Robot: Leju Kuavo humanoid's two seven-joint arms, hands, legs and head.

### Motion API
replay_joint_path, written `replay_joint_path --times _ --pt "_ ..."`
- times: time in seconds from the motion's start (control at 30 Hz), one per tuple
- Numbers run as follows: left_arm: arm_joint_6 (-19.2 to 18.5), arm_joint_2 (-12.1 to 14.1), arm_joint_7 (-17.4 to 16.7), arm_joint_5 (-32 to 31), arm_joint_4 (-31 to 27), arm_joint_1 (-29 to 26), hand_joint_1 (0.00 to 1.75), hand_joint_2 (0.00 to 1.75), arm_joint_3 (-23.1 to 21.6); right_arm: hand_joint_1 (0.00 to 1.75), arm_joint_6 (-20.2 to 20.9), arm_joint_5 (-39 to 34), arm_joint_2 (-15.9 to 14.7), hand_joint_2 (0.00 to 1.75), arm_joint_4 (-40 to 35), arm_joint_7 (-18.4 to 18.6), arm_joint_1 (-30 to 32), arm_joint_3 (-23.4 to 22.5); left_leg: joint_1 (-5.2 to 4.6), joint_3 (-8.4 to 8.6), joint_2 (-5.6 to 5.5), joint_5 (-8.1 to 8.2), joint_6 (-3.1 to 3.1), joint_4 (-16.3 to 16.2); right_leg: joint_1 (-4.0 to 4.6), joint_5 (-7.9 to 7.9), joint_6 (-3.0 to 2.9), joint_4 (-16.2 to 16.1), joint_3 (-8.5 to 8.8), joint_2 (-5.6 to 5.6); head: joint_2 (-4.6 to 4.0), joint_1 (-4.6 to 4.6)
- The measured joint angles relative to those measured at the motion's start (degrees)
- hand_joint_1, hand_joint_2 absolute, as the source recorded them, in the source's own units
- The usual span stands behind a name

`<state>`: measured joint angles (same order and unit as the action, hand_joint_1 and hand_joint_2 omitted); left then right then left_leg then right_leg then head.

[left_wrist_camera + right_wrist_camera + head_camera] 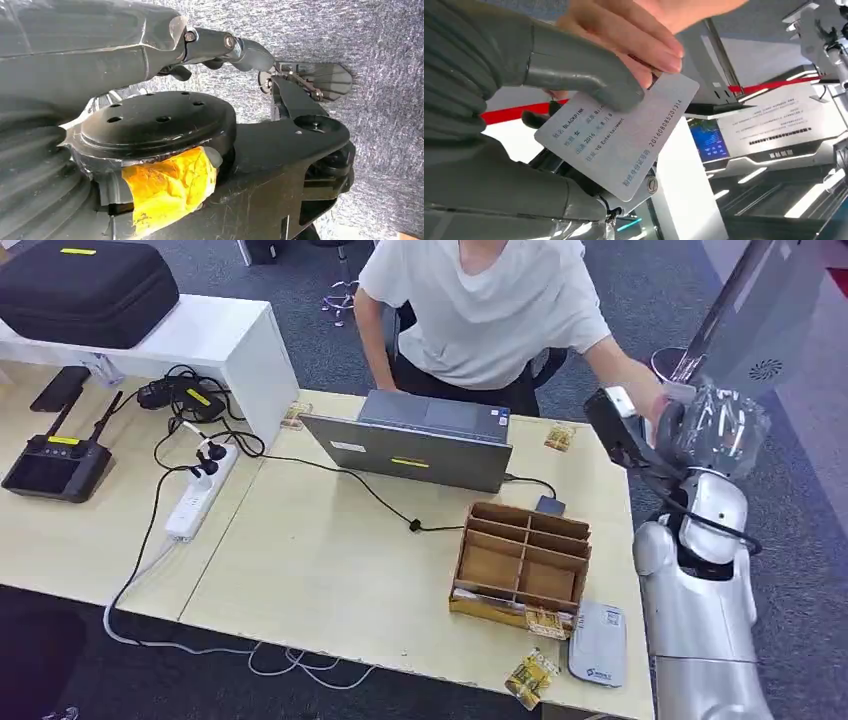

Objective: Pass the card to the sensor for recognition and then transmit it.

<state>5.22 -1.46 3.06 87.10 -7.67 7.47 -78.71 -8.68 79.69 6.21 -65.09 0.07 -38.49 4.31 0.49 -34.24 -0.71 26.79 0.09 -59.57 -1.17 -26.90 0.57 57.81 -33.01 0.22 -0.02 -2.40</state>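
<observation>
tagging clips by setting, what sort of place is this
Probably an office or lab room set up as a robot test station: grey carpet, a wooden table with a laptop, a power strip with trailing cables, and a person seated opposite.
</observation>
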Motion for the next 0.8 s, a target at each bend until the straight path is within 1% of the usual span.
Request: replay_joint_path --times 0.13,0.17,0.57,0.67,0.8 --pt "0.0 0.0 0.0 -0.02 0.0 0.03 0.0 1.75 -0.22 1.75 0.02 0.0 0.28 1.75 0.76 -0.17 0.01 -0.04 0.0 -0.04 -0.04 0.0 0.0 0.0 0.0 0.0 0.0 0.0 -0.03 -0.03 0.0 0.0" --pt "0.0 0.0 0.0 -0.02 0.0 0.03 0.0 1.75 -0.22 0.0 0.02 0.0 0.33 1.75 0.87 -0.17 0.0 -0.04 0.0 -0.08 -0.08 0.0 0.0 -0.01 0.0 0.0 0.0 0.0 -0.06 -0.06 0.0 0.0" --pt "-0.41 0.02 0.2 0.18 0.0 0.03 0.0 1.75 -0.26 0.0 -0.33 0.2 0.7 1.75 0.85 -2.27 -0.07 -0.09 0.0 -0.16 -0.13 0.0 0.0 -0.01 0.0 0.0 0.0 0.0 -0.15 -0.1 0.0 0.0" --pt "-0.39 0.0 0.15 0.92 0.0 0.03 0.0 1.75 -0.26 0.0 -1.18 -1.31 0.87 1.75 -0.49 -4.73 0.71 -0.07 0.0 -0.15 -0.13 -0.02 -0.02 -0.01 0.0 0.0 0.0 0.0 -0.15 -0.12 0.0 0.02" --pt "-0.33 -0.22 0.11 2.4 0.0 -0.01 0.0 1.75 -0.26 0.0 -2.36 -4.65 0.9 1.75 -7.18 -9.11 5.81 1.07 0.0 -0.15 -0.15 -0.01 -0.02 -0.01 0.0 -0.01 0.0 -0.01 -0.15 -0.13 0.0 0.0"
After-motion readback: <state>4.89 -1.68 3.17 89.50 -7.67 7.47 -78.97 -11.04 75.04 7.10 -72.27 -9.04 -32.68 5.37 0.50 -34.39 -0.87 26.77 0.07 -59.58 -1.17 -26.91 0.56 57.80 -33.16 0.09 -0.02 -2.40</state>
